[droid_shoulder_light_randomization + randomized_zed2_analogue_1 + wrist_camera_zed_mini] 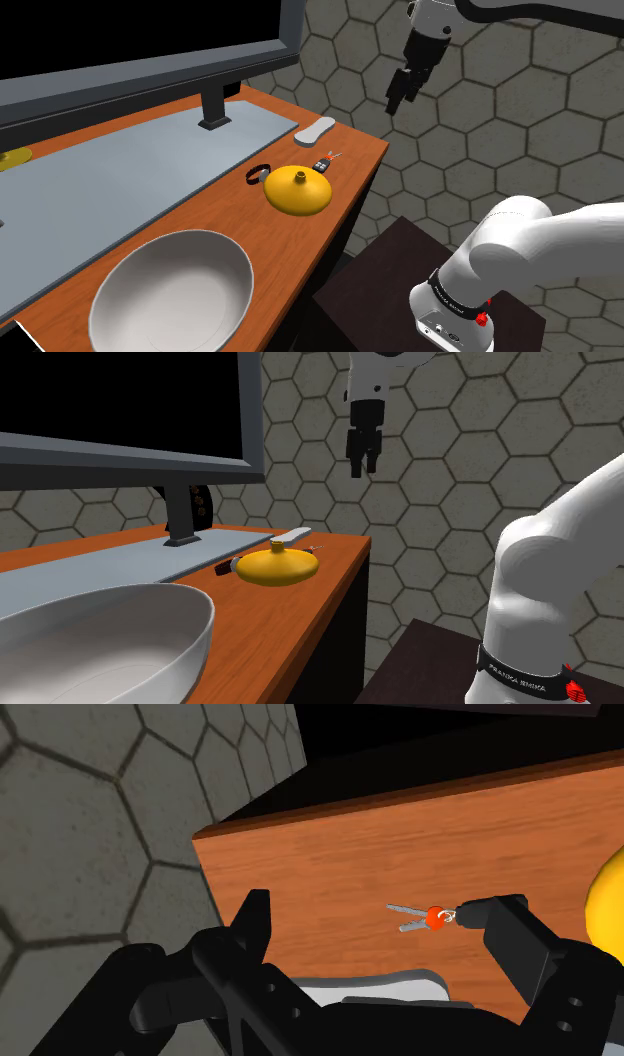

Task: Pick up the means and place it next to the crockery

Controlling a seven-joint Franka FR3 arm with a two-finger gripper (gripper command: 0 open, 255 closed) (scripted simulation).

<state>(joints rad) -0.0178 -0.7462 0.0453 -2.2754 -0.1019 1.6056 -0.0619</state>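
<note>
The keys (326,161) lie flat near the edge of the wooden desk (352,182), just beside a yellow rounded object (297,188) and well apart from the white bowl (170,295). Their long axis runs from a dark fob to two silver blades fanned toward the hexagon-tiled wall (500,110). The black claw (400,95) hangs high up, fingers spread wide, gripping nothing. The arm's band (520,674) reads FRANKA EMIKA.

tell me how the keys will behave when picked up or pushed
The keys look loosely joined at one red end, so they would probably dangle and swing when lifted. They are thin and lie flat on the table, so a push would likely slide them, not roll them. Being small, they are probably light for the open gripper.
</note>
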